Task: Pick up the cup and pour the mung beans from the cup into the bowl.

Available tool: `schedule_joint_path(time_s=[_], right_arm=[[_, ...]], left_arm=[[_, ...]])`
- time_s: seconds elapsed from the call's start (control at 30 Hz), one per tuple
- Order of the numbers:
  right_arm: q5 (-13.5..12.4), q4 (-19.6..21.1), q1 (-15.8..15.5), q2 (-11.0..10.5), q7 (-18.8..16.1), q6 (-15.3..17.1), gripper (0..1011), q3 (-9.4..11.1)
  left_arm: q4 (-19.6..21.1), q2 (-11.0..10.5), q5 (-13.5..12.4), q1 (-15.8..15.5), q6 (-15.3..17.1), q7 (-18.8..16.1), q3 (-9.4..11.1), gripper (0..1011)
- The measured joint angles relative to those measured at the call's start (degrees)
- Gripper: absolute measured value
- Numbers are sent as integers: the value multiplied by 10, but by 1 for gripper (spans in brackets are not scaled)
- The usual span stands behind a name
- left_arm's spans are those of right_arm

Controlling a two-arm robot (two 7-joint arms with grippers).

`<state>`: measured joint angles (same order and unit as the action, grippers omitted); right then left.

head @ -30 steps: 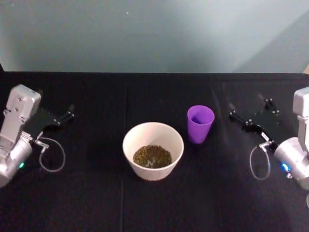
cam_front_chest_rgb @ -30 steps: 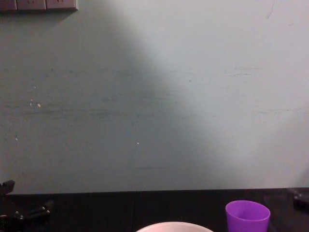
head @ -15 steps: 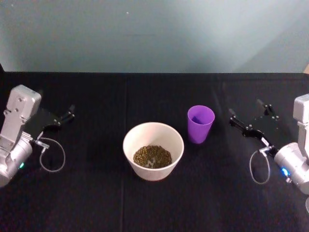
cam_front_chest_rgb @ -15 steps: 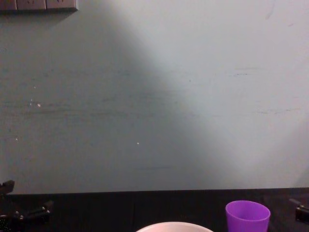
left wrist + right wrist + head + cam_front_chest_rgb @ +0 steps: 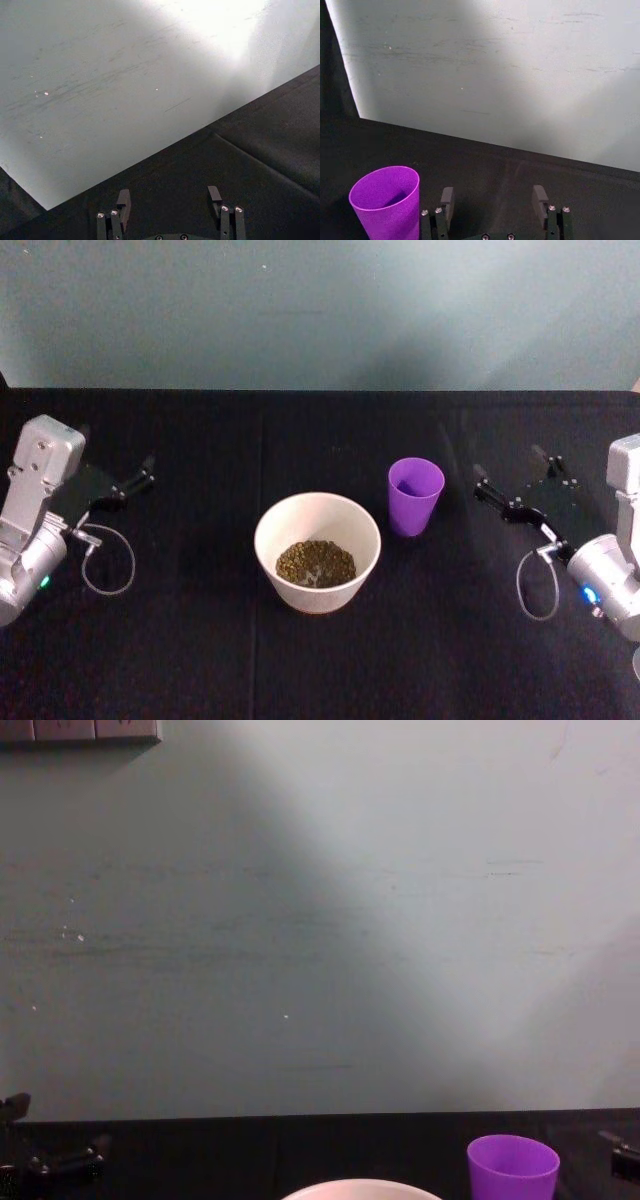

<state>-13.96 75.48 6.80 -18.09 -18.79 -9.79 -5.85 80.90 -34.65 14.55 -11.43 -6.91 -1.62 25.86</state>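
The purple cup (image 5: 415, 496) stands upright on the black table, just right of the bowl (image 5: 270, 523); its visible inner wall (image 5: 385, 192) is plain purple. The white bowl holds a heap of mung beans (image 5: 315, 563). My right gripper (image 5: 510, 475) is open a short way right of the cup, apart from it, with the cup beside one finger (image 5: 447, 197) in the right wrist view. My left gripper (image 5: 128, 468) rests open at the table's left side, with nothing between its fingers (image 5: 123, 200). The chest view shows the cup (image 5: 512, 1167) and the bowl rim (image 5: 362, 1188).
A black cloth covers the table (image 5: 200, 660), with a pale wall (image 5: 320, 310) behind its far edge. Cable loops hang from both wrists (image 5: 105, 565) (image 5: 538, 585). Open cloth lies between the bowl and the left arm.
My right gripper has drifted slightly lower and back toward me, staying open. The cup, the bowl and the left arm have not moved.
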Motion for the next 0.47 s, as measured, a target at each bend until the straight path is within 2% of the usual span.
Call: schedule_joint_path(time_s=[0.47], right_arm=[[1, 1, 0, 0, 0, 1, 1003, 0]], left_arm=[[0, 0, 0, 0, 0, 0, 0, 1000]])
